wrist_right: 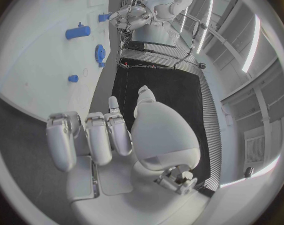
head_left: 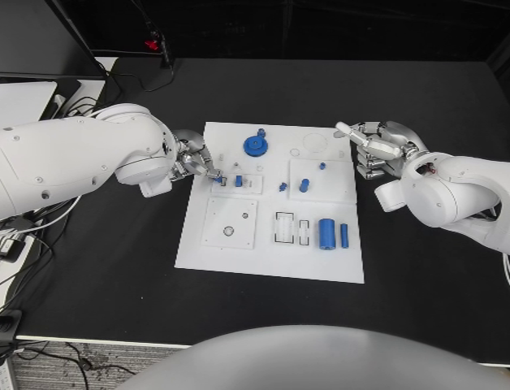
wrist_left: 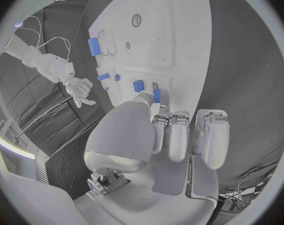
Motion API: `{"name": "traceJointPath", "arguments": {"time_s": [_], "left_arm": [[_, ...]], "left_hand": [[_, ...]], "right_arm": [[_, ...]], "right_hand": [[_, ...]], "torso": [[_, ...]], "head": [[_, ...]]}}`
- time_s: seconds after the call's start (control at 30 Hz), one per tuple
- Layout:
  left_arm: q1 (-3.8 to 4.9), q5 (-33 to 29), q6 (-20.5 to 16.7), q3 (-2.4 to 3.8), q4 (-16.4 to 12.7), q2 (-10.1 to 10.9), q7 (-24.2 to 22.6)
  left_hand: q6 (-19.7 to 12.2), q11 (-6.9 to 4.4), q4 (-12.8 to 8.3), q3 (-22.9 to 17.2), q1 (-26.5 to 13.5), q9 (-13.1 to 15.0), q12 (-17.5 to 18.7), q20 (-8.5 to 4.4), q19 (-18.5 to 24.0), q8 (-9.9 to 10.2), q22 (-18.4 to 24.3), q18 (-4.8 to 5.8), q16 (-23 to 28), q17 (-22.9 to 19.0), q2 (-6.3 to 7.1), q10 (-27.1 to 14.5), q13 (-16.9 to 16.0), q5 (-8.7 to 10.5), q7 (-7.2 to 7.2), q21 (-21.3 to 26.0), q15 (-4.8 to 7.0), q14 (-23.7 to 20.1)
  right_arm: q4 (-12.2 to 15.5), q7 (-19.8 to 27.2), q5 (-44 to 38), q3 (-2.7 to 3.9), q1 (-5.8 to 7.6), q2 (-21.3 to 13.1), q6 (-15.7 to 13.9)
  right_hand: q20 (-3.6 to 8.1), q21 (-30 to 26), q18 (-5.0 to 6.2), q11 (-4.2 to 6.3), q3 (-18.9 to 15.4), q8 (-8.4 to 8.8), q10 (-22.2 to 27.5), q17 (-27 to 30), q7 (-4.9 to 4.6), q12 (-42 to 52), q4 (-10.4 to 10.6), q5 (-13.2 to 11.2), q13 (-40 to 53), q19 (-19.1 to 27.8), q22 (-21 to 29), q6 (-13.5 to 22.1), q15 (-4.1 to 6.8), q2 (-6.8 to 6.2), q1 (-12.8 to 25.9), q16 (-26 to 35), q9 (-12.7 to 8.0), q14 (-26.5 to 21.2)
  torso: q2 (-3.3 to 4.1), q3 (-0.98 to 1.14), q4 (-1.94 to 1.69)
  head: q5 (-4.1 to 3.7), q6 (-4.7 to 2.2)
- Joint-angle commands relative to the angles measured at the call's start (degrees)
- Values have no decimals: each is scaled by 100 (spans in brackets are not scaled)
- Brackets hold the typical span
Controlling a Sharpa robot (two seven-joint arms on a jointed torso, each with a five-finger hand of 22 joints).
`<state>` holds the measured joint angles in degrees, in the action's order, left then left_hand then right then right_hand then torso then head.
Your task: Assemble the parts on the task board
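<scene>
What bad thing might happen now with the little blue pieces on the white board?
The left hand pinches a small blue block just above the white task board; it may slip or go in crooked. Its fingers are close to another small blue piece and might knock it. The right hand hovers at the board's edge and could nudge it.

The right robot hand (wrist_right: 110,135) hangs over the black table (wrist_right: 148,80) just off the edge of the white board (wrist_right: 48,60), fingers curled in and holding nothing. On the board lie a blue cylinder (wrist_right: 77,32), a blue gear (wrist_right: 99,52) near the edge and a small blue peg (wrist_right: 73,78). At the board's far side the left robot hand (wrist_right: 126,16) pinches a small blue part (wrist_right: 104,17).
</scene>
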<state>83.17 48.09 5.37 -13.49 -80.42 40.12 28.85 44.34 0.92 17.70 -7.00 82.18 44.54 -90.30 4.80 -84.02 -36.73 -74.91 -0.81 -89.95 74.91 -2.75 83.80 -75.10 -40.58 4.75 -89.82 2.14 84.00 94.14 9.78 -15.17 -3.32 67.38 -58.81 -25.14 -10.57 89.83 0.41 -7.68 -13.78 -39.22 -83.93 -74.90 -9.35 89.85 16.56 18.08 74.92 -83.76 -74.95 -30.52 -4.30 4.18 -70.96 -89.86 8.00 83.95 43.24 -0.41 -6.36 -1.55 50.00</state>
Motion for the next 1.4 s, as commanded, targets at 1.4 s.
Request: {"name": "traceJointPath", "arguments": {"time_s": [1.4], "left_arm": [[-39, 28, 482, -3, 83, -118, 115]], "left_hand": [[-13, 20, -91, -243, 155, -8, 30, -16, -598, -6, -1509, 81, -5, 1509, -186, 620, -1490, 138, -21, -18, -12, 600]], "right_arm": [[18, 14, 27, 2, 4, 12, 95]], "right_hand": [[-24, 17, -41, -22, -31, -46, -607, -1510, -271, 15, 11, 29, 1508, -624, -1505, 22, -25, 33, -7, -14, -14, 605]], "torso": [[-1, -2, -4]], "head": [[-17, 0]]}}
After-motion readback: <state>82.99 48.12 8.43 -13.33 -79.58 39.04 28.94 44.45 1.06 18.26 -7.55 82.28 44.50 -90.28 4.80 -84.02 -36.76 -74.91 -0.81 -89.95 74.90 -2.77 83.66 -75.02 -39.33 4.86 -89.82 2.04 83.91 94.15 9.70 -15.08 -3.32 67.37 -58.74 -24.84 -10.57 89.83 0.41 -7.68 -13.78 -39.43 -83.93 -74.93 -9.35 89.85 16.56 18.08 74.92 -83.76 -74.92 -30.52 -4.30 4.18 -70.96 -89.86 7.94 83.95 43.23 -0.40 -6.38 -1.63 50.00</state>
